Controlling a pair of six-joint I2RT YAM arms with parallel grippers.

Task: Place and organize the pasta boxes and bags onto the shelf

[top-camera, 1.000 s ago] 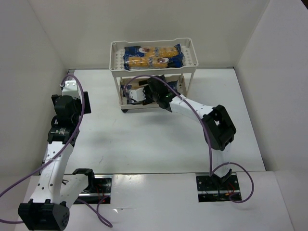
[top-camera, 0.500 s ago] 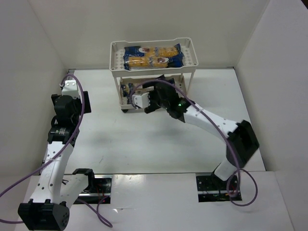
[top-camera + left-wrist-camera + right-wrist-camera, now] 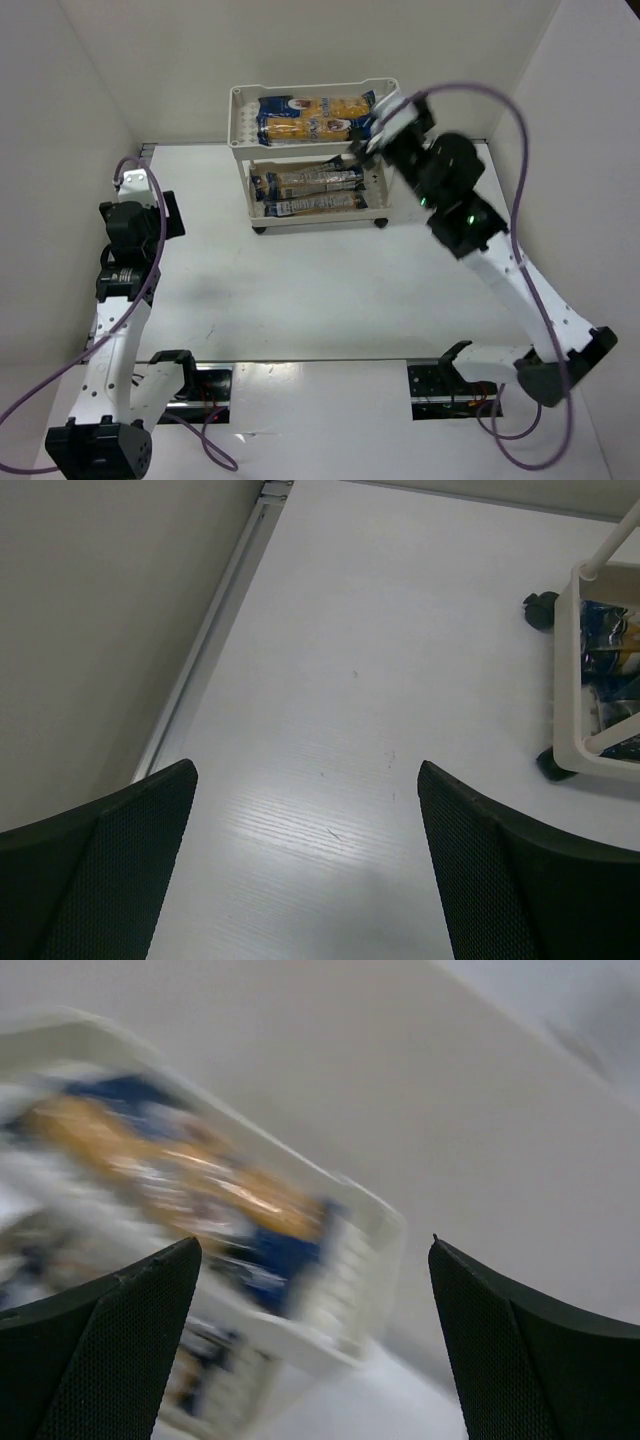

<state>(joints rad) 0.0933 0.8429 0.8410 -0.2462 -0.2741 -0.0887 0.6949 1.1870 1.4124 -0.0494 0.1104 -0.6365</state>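
Note:
The cream-white shelf (image 3: 240, 125) stands at the back of the table. Two pasta packets (image 3: 315, 115) lie side by side on its top tray. More packets (image 3: 310, 190) lie lengthwise in the lower tray. My right gripper (image 3: 370, 140) is raised beside the shelf's top right corner, open and empty. Its wrist view is blurred and shows the top tray's rim (image 3: 370, 1250) with a packet (image 3: 200, 1190) between the open fingers (image 3: 315, 1350). My left gripper (image 3: 140, 185) is open and empty over the table at the left, well apart from the shelf (image 3: 600, 630).
White walls enclose the table on the left, back and right. The left wall's base rail (image 3: 215, 630) runs close to my left gripper. The shelf's dark casters (image 3: 540, 610) rest on the table.
My right arm has pulled out of the shelf's lower tier and swung up and right to the top right corner, leaving the packets in the lower tray. The left arm shifted slightly.

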